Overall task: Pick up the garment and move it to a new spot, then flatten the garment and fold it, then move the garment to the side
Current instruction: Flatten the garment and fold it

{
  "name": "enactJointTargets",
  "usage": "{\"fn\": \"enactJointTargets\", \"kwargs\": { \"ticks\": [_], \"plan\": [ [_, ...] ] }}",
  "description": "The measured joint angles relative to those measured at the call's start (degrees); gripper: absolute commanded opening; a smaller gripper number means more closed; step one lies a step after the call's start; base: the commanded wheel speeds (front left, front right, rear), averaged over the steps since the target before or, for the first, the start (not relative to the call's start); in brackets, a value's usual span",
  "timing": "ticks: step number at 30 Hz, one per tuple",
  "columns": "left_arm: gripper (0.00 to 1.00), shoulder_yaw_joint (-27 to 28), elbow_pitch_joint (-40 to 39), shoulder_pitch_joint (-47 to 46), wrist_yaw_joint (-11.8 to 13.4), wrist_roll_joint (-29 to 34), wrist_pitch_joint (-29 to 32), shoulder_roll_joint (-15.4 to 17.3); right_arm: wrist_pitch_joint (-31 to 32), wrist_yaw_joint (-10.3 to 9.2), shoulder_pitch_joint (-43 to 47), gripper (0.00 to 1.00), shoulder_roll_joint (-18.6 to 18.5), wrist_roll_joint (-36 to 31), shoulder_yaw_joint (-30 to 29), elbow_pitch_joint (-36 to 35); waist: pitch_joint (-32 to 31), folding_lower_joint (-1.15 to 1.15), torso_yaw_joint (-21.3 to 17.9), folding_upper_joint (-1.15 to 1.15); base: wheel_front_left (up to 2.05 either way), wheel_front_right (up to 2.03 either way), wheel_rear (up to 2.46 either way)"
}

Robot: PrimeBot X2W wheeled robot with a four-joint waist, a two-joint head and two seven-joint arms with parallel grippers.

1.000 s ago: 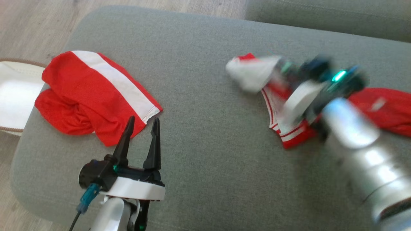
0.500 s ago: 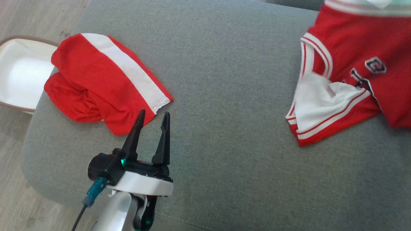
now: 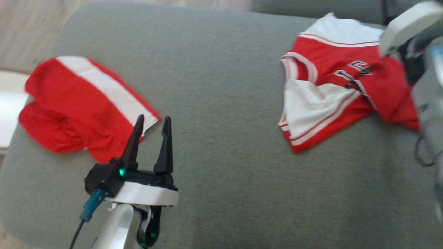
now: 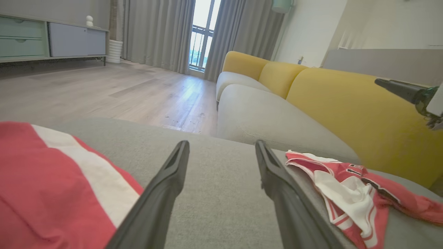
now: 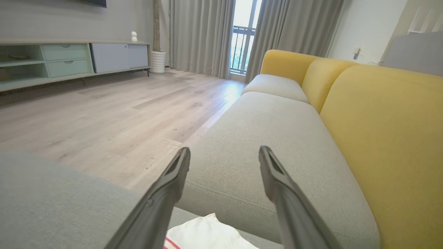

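- Two red garments lie well apart on one big grey cushion (image 3: 225, 86). A yellow sofa back shows behind in the wrist views.
- Jersey (image 3: 332, 90), judged to be the task garment: on the far right part of the cushion. It is crumpled, with a white inner panel turned over the red, striped trim showing and the lettering partly covered.
- Handling guess: thin sport cloth, very light, limp, no stiffness. Likely to sag and bunch when lifted and may drag on the cushion fabric. Not fragile.
- Red shorts (image 3: 79, 103) with a white stripe: bunched on the left side of the cushion, probably not the target.
- Right gripper (image 5: 225, 152): fingers spread wide with nothing between them. A white bit of jersey lies just below, not pinched.
- Left gripper (image 3: 151, 128): also spread wide and empty, over bare cushion just beside the shorts' corner.
- Where to grab: the trimmed edges, one claw each, e.g. the near hem corner (image 3: 297, 147) and the far shoulder band, so the cloth spreads flat. Skip the heaped middle.
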Motion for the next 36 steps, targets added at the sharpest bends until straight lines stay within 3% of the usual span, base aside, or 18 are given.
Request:
{"fn": "enactJointTargets", "kwargs": {
  "ticks": [7,13,17,20,29,36],
  "plan": [
    [1.00,2.65,-1.64,0.88,0.07,-0.12,0.00,-0.01,-1.42,-0.01,12.52,1.00,5.05,3.79,-3.22,-13.17,-2.66,0.00,-6.06,0.00,0.00,0.00,0.00],
    [1.00,3.24,-2.23,1.61,0.25,-0.12,-0.07,-0.01,-1.58,-0.01,31.94,1.00,9.48,0.99,-10.34,-31.32,-4.02,-0.01,-11.89,0.00,0.00,0.00,0.00],
    [1.00,3.26,-2.13,1.66,0.23,-0.14,-0.08,-0.02,-1.58,-0.01,46.13,1.00,12.02,-0.11,-15.22,-40.39,-4.37,-0.01,-15.15,0.00,0.00,0.00,0.00],
    [1.00,3.50,-1.74,1.76,0.13,-0.70,-0.08,-0.01,-1.57,-0.01,53.18,1.00,12.33,0.42,-15.48,-44.63,-4.30,-0.01,-17.20,0.00,0.00,0.00,0.00],
    [1.00,3.65,0.78,0.52,-0.57,1.07,-0.09,-0.01,-1.58,-0.01,55.68,1.00,12.92,4.60,-14.64,-50.98,-1.85,0.00,-20.88,0.00,0.00,0.00,0.00],
    [1.00,-1.24,6.81,-7.53,-1.10,5.55,0.91,0.81,-1.58,-0.01,55.67,1.00,12.96,4.85,-14.69,-51.69,1.70,0.00,-22.03,0.00,0.00,0.00,0.00]
  ]
}}
